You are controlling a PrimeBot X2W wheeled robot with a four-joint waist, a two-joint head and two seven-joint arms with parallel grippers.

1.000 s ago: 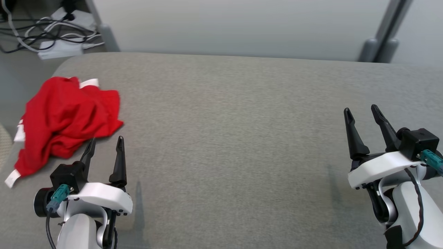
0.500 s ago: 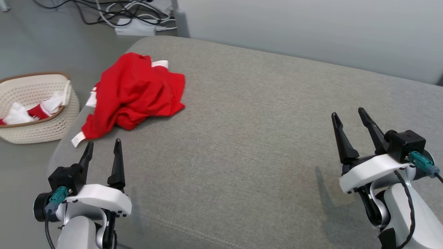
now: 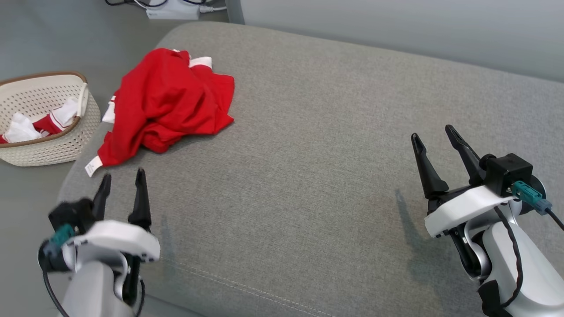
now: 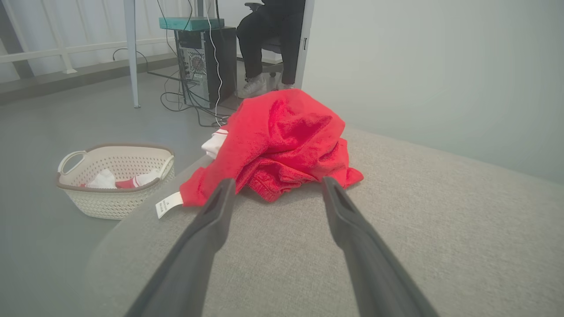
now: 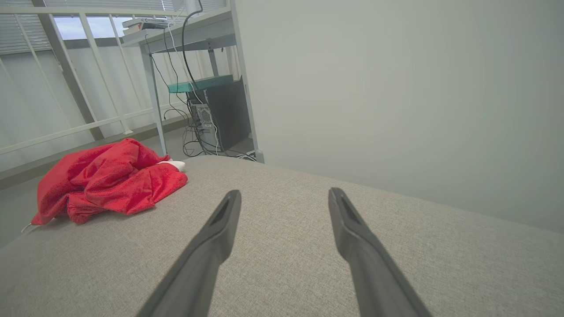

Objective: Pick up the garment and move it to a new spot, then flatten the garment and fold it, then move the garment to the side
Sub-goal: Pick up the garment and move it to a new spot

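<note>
The red garment (image 3: 165,105) is bunched up at the far left corner of the grey cushion (image 3: 317,145), right by its rounded edge. A wide bare stretch of cushion is left between it and the right gripper (image 3: 432,132). A basket (image 3: 48,152) is set on the floor (image 3: 44,39) beside that edge. White trim (image 3: 200,61) and a white tag (image 3: 93,167) are seen on the garment. Its long side is stretched from the tag, near the left gripper (image 3: 123,174), up toward the far edge. Both grippers are held wide open, with nothing in them.
</note>
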